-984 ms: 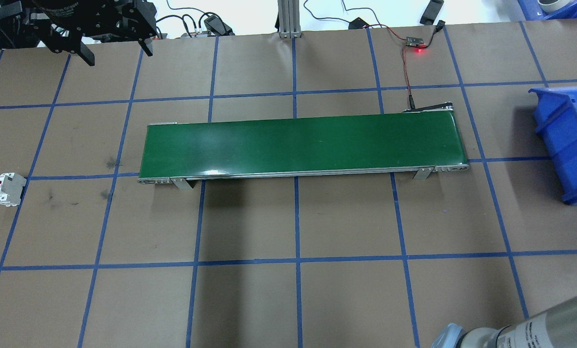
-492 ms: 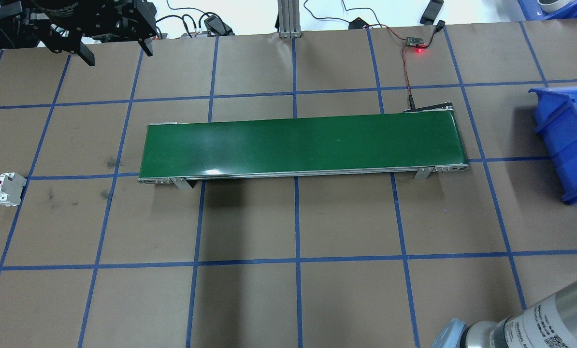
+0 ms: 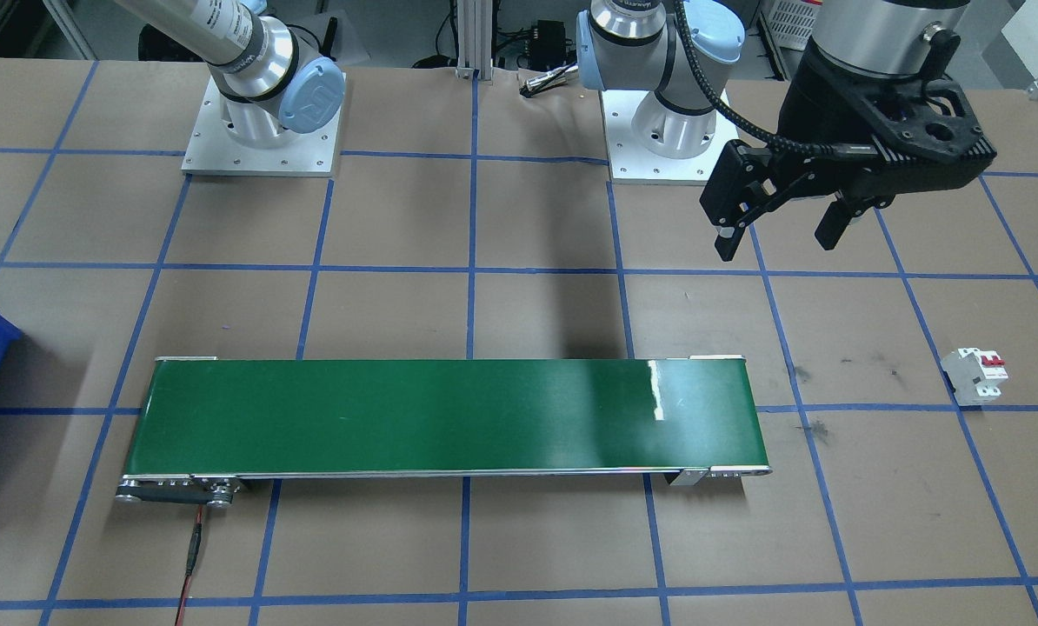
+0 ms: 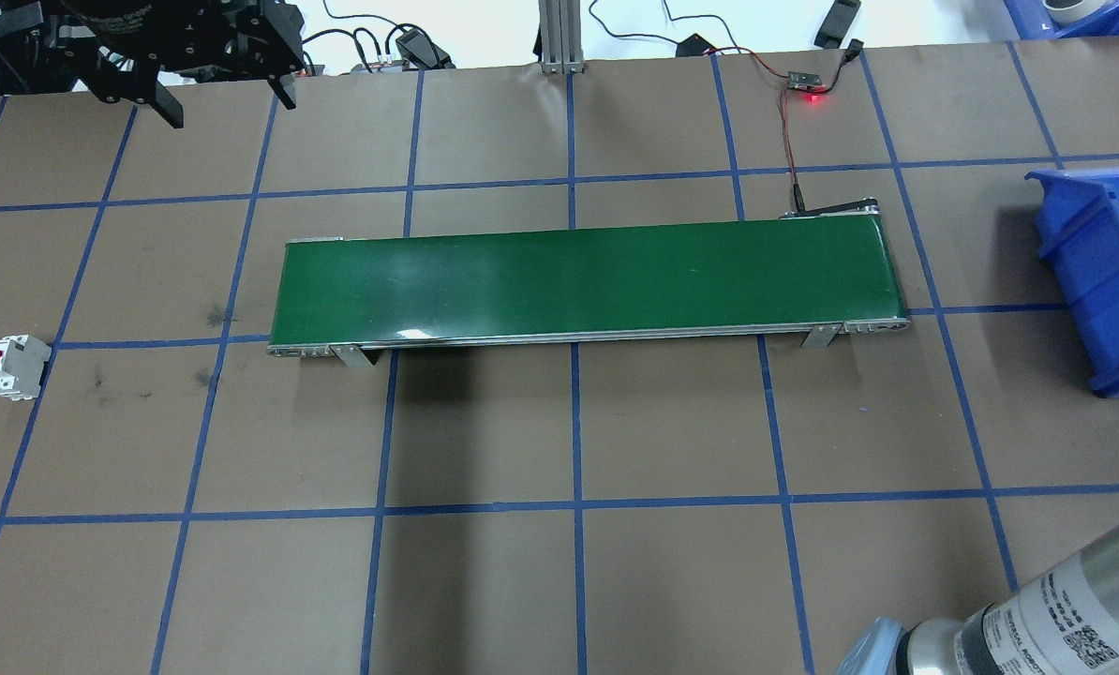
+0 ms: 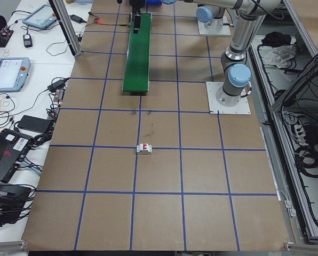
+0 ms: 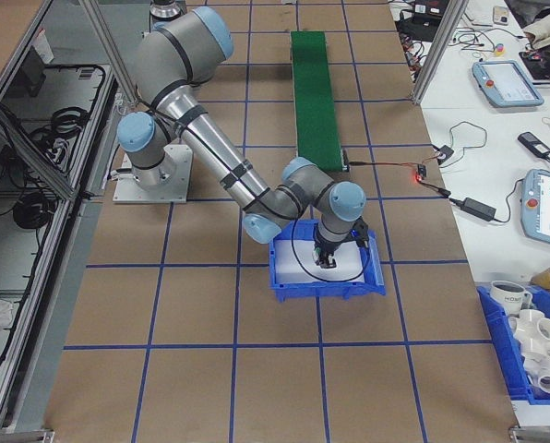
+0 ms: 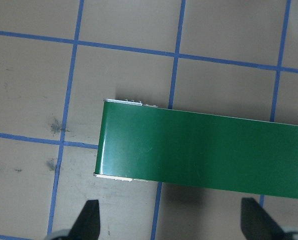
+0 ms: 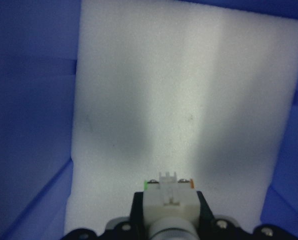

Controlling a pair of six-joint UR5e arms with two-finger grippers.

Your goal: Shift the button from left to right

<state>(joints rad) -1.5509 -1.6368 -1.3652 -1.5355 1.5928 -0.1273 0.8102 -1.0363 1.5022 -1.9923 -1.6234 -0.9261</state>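
Biggest thing is the brown table (image 4: 672, 422) with its blue tape grid. One long green belt (image 4: 578, 281) runs left to right across the middle, with nothing on it.

Over on the right end sits one blue bin (image 6: 326, 286) lined with white foam (image 8: 189, 100).

Two arms. The right gripper (image 6: 330, 261) is down inside the bin, clamped on the button (image 8: 169, 200). The left gripper (image 3: 778, 243) hangs above the table's left side, on the far side of the belt's left end. Its fingers (image 7: 89, 220) are spread wide with nothing between them.

One white breaker (image 4: 11, 367) with red levers sits alone near the left edge, well apart from the belt.

One button, and it's the smallest thing here. In the right wrist view it's a whitish blocky body with a notched top, a bit of green showing at its upper left corner and a bit of orange at the upper right. It's pinched between the black fingers, with the foam right behind it. I can't tell whether it touches the foam or is just above it.
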